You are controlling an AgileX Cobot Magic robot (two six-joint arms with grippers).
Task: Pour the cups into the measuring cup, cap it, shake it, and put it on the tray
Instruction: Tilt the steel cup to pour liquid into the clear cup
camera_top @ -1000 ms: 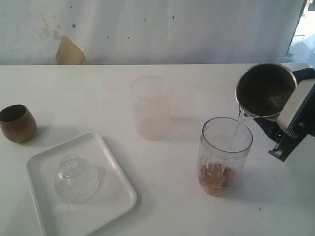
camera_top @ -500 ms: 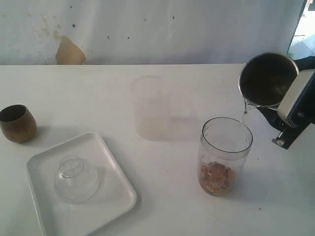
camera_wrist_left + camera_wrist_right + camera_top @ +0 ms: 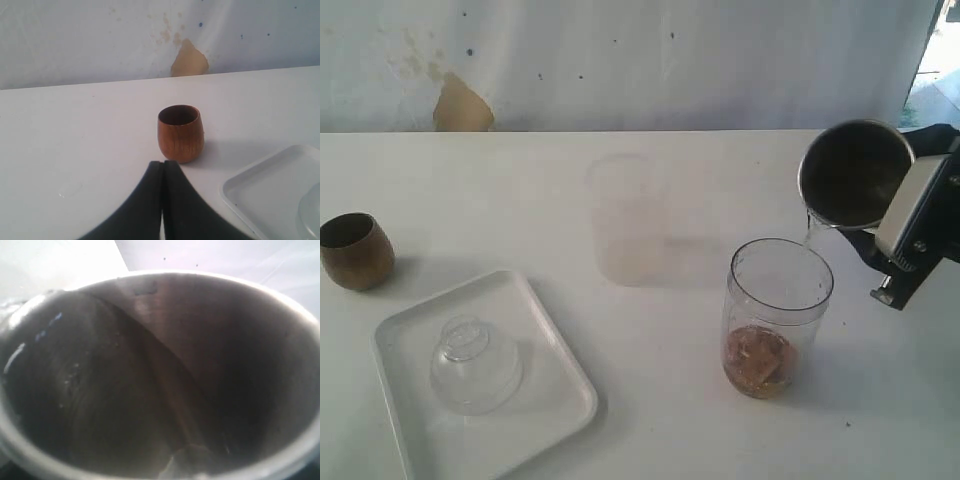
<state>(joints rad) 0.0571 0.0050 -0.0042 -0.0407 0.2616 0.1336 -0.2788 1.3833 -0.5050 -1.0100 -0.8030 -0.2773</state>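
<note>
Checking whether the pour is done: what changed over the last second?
The steel tumbler bobbed up, then back down, tipped over the measuring cup throughout; its stream thinned to a trickle. Nothing was grasped or released. Wooden cup, tray, dome lid and frosted cup stayed put.

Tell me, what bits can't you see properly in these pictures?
- Wooden cup: inside too dark in the exterior and left wrist views to tell if anything's in it.
- Brown stuff in the measuring cup: too small and blurry in the exterior view to name.
- Tray: cut off by the left wrist view's edge.
- Steel tumbler: fills the right wrist view, hiding everything behind it.
</note>
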